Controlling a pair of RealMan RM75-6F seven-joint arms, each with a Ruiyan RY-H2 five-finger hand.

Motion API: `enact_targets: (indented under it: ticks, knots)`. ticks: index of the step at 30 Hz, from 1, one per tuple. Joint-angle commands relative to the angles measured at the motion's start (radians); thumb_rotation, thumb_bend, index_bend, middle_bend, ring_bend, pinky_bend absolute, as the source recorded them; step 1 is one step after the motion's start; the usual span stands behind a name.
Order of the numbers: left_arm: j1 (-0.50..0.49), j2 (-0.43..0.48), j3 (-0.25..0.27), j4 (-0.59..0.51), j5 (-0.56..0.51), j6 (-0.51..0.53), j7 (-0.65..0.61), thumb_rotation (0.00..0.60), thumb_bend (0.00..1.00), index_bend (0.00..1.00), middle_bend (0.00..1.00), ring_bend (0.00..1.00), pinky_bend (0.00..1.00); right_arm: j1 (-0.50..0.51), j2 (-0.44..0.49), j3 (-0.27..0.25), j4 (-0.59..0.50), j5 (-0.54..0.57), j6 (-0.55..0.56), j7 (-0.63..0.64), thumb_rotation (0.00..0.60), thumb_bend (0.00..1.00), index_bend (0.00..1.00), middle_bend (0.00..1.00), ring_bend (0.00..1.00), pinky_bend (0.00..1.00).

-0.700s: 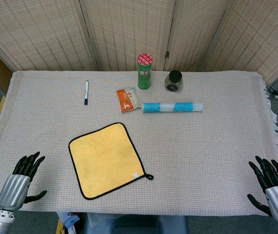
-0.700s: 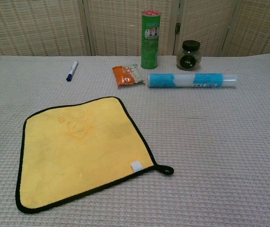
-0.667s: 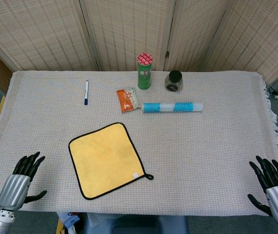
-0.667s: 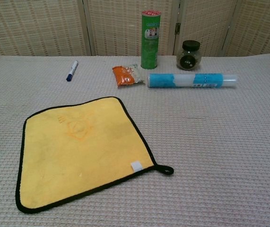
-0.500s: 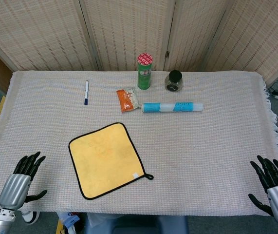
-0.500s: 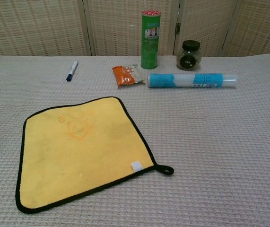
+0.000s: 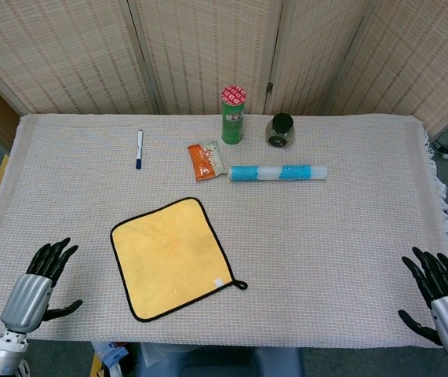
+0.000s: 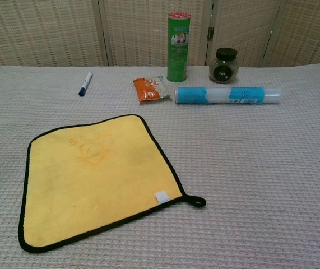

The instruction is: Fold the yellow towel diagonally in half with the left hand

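Note:
The yellow towel [image 7: 173, 256] [image 8: 95, 177] with black trim lies flat and unfolded on the table, a small black loop at its near right corner. My left hand [image 7: 34, 289] hovers at the table's near left corner, fingers spread, holding nothing, well left of the towel. At the near right corner my right hand [image 7: 442, 296] is open and empty too. Neither hand shows in the chest view.
Along the back stand a green canister [image 7: 232, 115] and a dark jar [image 7: 280, 130]. In front of them lie an orange snack packet [image 7: 205, 160], a blue-and-white roll [image 7: 278, 172] and a pen [image 7: 139, 148]. A woven cloth [image 7: 349, 236] covers the table.
My left hand has shifted slightly up and toward the table. The right hand has barely moved. The towel is unchanged.

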Motion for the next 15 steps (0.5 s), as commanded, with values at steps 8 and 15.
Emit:
enact_targets:
  ticks: [8,15]
  knots:
    - [-0.167,-0.117,-0.111,0.066,0.018,-0.064,-0.125,0.6,0.32,0.41,1.0,1.0,1.0,0.019,-0.014,0.005,-0.008,0.023,-0.047,-0.023,0.6,0.24,0.0,0.0,0.0,0.0]
    - [-0.292,-0.142,-0.172,0.056,-0.17,-0.318,-0.134,0.6,0.38,0.43,1.0,1.0,1.0,0.033,-0.013,0.016,-0.009,0.058,-0.072,-0.004,0.6,0.24,0.0,0.0,0.0,0.0]
